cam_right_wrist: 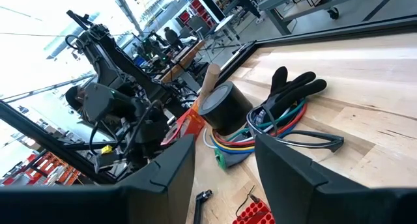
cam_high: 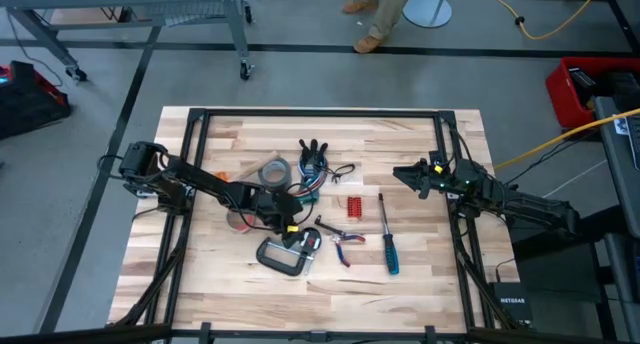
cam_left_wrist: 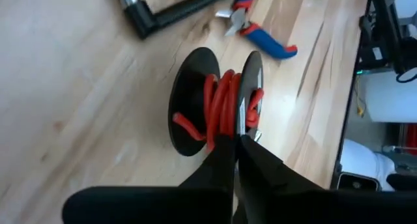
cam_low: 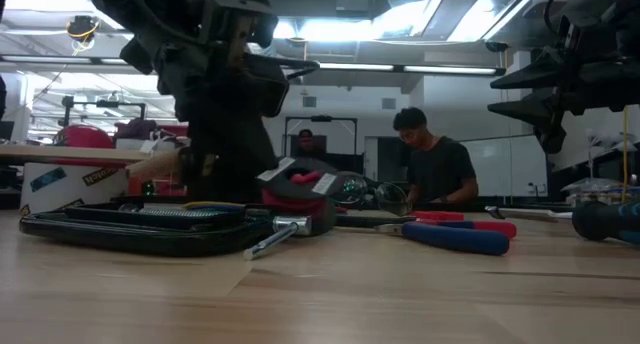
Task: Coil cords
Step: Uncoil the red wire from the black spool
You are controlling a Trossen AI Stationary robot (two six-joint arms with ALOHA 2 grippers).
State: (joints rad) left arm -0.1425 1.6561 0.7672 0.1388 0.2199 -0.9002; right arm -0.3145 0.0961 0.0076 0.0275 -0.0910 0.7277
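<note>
A black spool (cam_left_wrist: 195,100) wound with red cord (cam_left_wrist: 221,100) is in the left wrist view, over the wooden table. My left gripper (cam_left_wrist: 236,140) is shut at the spool's near rim, at mid-table (cam_high: 287,222). A bundle of green, blue and white cords (cam_right_wrist: 238,144) lies loose on the table beside a black glove (cam_right_wrist: 294,86), also seen from above (cam_high: 315,181). My right gripper (cam_right_wrist: 225,160) waits open at the table's right side (cam_high: 405,174), level and pointing at the bundle from a distance. My left gripper pinches the spool at the near rim of one flange (cam_left_wrist: 240,123), one finger on the red-cord side and one outside the flange. The fingers slant down at it from the table's left. A loose red cord end (cam_left_wrist: 186,125) sticks out sideways. Whether the spool is lifted I cannot tell.
A grey tape roll (cam_high: 273,171) stands by the cord bundle. A black clamp (cam_high: 285,256), blue-handled pliers (cam_high: 345,236), a blue-handled screwdriver (cam_high: 386,239) and a small red piece (cam_high: 350,202) lie at mid-table. Safety glasses (cam_right_wrist: 316,142) lie near the glove. People stand beyond the table.
</note>
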